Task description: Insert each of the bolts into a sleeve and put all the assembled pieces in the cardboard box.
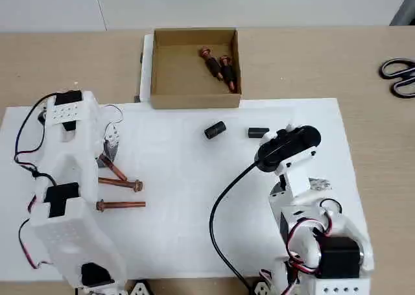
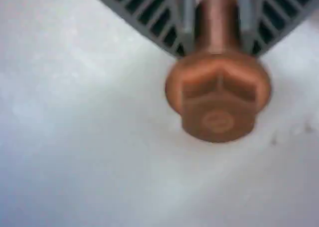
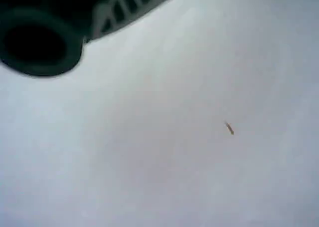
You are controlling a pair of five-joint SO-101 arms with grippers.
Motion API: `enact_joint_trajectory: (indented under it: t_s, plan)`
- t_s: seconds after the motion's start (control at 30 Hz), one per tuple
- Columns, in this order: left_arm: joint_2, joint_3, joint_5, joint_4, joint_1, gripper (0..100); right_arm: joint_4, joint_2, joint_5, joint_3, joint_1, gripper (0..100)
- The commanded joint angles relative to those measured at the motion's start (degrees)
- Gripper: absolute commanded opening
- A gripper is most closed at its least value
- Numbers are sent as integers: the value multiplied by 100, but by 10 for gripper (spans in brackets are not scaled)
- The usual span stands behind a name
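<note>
your left claw (image 2: 218, 40) is clamped on a bolt (image 2: 218, 100) by its shank, the hex head poking out past the fingertips (image 2: 174, 37), over the sheet (image 2: 75, 137). the stamp (image 2: 218, 121) on that head is too blurred to read. your right claw (image 3: 94, 22) sits right beside a sleeve (image 3: 40, 42); i cannot tell whether it grips it. two loose bolts (image 1: 120, 183) lie near the left claw.

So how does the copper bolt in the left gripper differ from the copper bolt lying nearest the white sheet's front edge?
The gripped copper bolt is clamped in the left gripper, while the front copper bolt lies free on the white sheet. The gripped one slants across the sheet; the front one lies parallel to its front edge. Both are copper-coloured and without a sleeve.
</note>
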Motion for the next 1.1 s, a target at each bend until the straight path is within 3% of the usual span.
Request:
enact_joint_trajectory:
  t_s: [0.0, 0.3, 0.57, 0.73, 1.07]
  plan:
    - [-44, -470, -44, 158, -26, 6, 48, -40, -62, -18, 48, 5]
    - [-44, -3231, -308, 1284, 545, 6, -224, -66, -141, -53, 57, 7]
    - [-53, -5235, -651, 1538, 853, 6, -374, -66, -308, -26, 57, 8]
    - [-686, -5631, -976, 1538, 879, 6, -549, -66, -299, -26, 57, 5]
    - [-2189, -5569, -1336, 1538, 1556, 6, -1367, -66, -334, -18, 13, 5]
